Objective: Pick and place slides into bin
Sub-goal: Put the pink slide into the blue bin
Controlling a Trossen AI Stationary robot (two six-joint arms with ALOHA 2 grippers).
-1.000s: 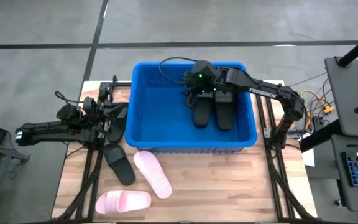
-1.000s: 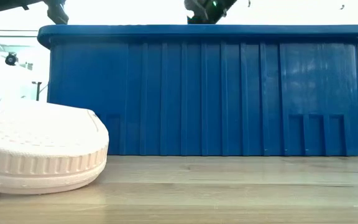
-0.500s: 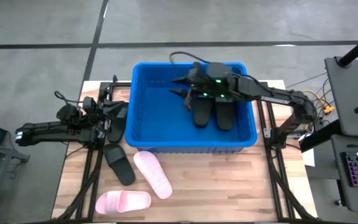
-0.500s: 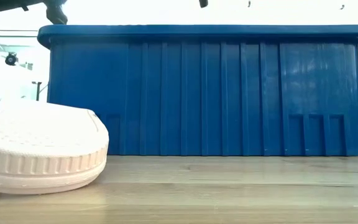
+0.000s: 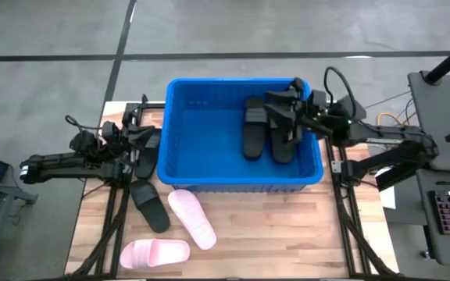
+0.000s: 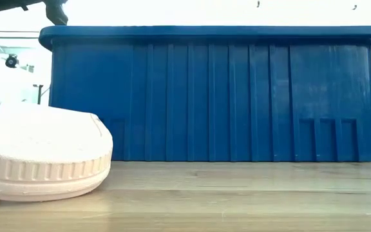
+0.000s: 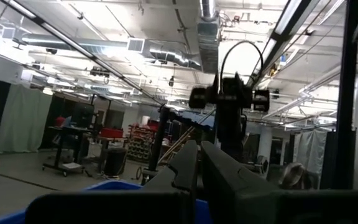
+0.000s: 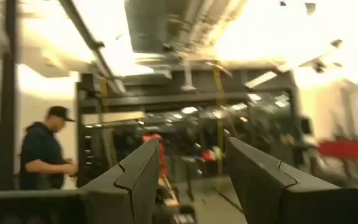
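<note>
The blue bin stands mid-table and fills the low view. Two black slides lie side by side on its floor. My right gripper hovers open over the bin's far right part with nothing between its fingers. My left gripper is shut and empty beside the bin's left wall. Two pink slides and a black slide lie on the table near the front left. Another black slide lies below my left arm.
The nearer pink slide bulks large at the left of the low view. A dark desk with a keyboard stands past the table's right edge. A person stands in the room behind. Bare wood lies in front of the bin.
My right gripper has drawn back from over the bin's middle toward the table's right edge and risen, tipping from pointing down to pointing slightly upward. The two black slides in the bin have stayed where they lay.
</note>
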